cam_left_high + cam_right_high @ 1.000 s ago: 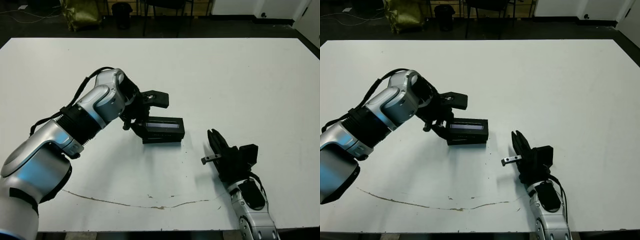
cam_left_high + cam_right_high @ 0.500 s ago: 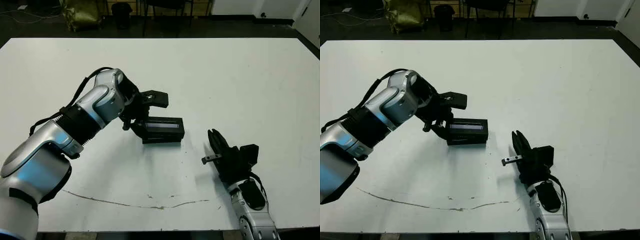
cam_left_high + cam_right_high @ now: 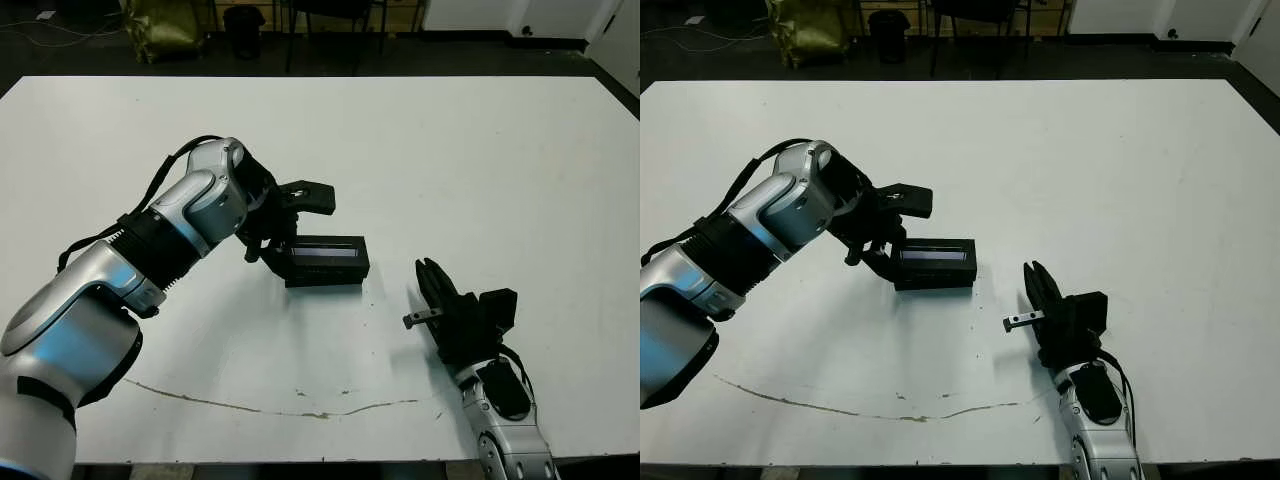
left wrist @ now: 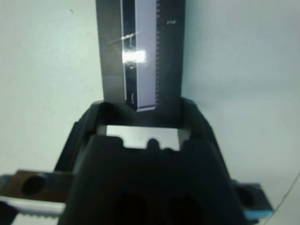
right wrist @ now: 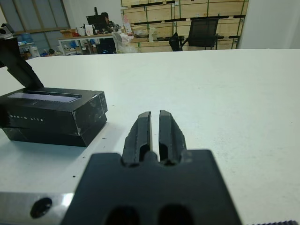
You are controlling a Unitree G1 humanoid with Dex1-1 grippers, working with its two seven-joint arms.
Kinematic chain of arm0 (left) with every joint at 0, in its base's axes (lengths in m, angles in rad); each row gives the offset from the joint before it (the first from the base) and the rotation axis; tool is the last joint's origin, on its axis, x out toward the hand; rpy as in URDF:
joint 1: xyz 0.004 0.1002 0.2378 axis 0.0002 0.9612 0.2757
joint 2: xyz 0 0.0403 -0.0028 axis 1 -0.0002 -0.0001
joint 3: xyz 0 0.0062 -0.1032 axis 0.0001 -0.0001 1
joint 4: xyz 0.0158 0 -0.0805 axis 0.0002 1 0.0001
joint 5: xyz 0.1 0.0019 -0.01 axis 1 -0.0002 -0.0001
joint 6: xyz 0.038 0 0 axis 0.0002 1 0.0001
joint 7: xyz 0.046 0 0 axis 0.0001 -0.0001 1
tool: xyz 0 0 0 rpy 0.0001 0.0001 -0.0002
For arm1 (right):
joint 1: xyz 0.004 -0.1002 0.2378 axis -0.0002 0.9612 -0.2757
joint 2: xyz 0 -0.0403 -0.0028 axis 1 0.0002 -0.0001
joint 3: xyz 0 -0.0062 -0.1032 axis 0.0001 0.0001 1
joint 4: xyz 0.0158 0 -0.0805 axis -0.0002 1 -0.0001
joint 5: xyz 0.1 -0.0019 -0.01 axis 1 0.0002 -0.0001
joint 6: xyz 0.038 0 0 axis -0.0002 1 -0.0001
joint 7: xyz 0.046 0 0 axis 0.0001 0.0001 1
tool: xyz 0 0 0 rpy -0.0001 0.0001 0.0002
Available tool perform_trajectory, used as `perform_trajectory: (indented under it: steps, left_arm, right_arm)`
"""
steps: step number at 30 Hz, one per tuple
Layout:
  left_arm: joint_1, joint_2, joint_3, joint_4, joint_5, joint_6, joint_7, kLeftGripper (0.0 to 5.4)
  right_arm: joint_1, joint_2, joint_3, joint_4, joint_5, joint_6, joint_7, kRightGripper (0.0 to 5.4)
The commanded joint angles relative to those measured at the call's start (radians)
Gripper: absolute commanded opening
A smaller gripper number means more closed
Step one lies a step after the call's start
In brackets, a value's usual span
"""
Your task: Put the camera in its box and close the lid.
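Observation:
The box [image 3: 326, 273] lies near the middle of the table, black, with the lid [image 3: 325, 250] on it but not yet pushed fully down and its silvery-blue strip facing up. The camera is out of view. My left gripper [image 3: 290, 226] is at the box's left end, fingers partly shut around the lid. In the left wrist view the lid [image 4: 140, 47] runs away from the gripper [image 4: 143, 110], its near end between the two fingers. My right gripper [image 3: 428, 272] rests low on the table to the right of the box, shut and empty. Its wrist view shows the box [image 5: 51, 117] off to one side.
A thin brown scratch [image 3: 300, 411] runs along the table near its front edge. Chairs and a yellow-green bag [image 3: 160, 25] stand on the dark floor beyond the far edge. A person [image 5: 107, 18] sits far back in the right wrist view.

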Motion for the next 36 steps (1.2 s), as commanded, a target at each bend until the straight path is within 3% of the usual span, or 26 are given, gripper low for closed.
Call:
perform_trajectory:
  steps: [1, 10, 16, 21, 25, 30, 34, 36]
  left_arm:
    - [0.050, -0.014, -0.047, 0.029, -0.019, 0.049, -0.070, 2.37]
    - [0.030, -0.021, -0.040, 0.039, -0.024, 0.074, -0.070, 2.24]
    - [0.050, -0.017, -0.050, 0.031, -0.007, 0.020, -0.045, 2.45]
    - [0.075, -0.008, -0.054, -0.005, 0.007, -0.012, -0.015, 2.23]
    - [0.084, 0.021, -0.072, -0.026, 0.029, -0.188, -0.005, 3.06]
    - [0.102, 0.034, -0.060, -0.042, 0.051, -0.318, 0.015, 4.31]
    - [0.115, 0.028, -0.048, -0.050, 0.050, -0.321, 0.006, 5.26]
    - [0.122, 0.029, -0.047, -0.068, 0.061, -0.302, 0.013, 5.38]
  right_arm:
    - [0.013, -0.006, -0.010, 0.003, 0.012, 0.019, 0.004, 0.00]
    - [0.013, 0.001, -0.009, 0.011, 0.007, 0.007, -0.005, 0.00]
    - [0.014, -0.002, -0.011, 0.008, 0.016, 0.016, 0.004, 0.00]
    - [0.013, -0.004, -0.010, 0.013, 0.017, 0.007, 0.008, 0.00]
    - [0.011, -0.002, -0.009, 0.017, 0.013, 0.002, 0.007, 0.00]
    - [0.016, -0.004, -0.008, 0.012, 0.003, 0.003, 0.000, 0.00]
    - [0.012, -0.003, -0.008, 0.029, 0.003, -0.024, 0.007, 0.00]
    - [0.013, -0.004, -0.007, 0.025, 0.005, -0.018, 0.007, 0.00]
